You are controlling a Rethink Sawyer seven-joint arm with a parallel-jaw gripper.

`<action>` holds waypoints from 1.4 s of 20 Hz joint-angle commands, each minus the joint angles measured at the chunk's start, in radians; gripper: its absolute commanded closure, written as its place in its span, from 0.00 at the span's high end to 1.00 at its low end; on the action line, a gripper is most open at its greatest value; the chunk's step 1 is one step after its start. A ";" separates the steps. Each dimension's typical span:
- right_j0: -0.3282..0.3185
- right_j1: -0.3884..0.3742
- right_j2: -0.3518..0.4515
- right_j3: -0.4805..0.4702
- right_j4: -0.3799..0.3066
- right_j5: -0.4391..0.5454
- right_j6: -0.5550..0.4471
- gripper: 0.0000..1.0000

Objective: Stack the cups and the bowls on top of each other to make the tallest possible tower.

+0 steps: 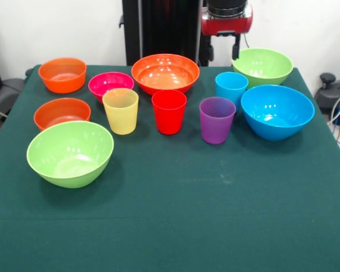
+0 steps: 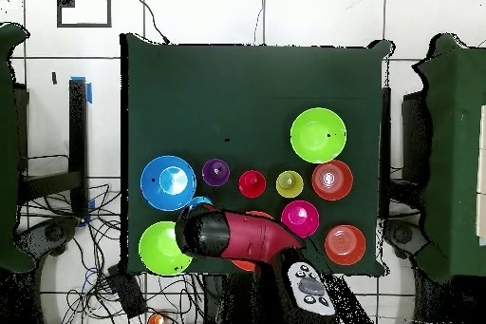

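Nothing is stacked; every piece stands apart on the green table [image 1: 175,215]. The yellow cup [image 1: 120,111], red cup [image 1: 169,111] and purple cup [image 1: 217,119] stand in a row, with the light blue cup [image 1: 231,88] behind the purple one. The wide orange bowl [image 1: 165,72] and magenta bowl [image 1: 110,84] sit behind them. Two small orange bowls [image 1: 62,75] [image 1: 61,112] are at the left. One lime green bowl [image 1: 70,153] is at the front left, the other [image 1: 262,66] at the back right. The blue bowl [image 1: 277,111] is at the right. My gripper [image 1: 223,52] hangs open and empty at the far edge.
In the overhead view my arm [image 2: 237,235] lies over the wide orange bowl and most of the light blue cup. The robot's black pedestal [image 1: 161,28] stands behind the table. Cables lie on the floor [image 2: 95,244] beside the table.
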 commanded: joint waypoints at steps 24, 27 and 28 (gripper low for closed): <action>0.070 0.094 -0.062 -0.073 -0.089 -0.089 0.112 1.00; 0.049 0.101 -0.032 -0.066 -0.078 -0.132 0.118 1.00; 0.037 0.100 -0.008 -0.063 -0.073 -0.167 0.123 1.00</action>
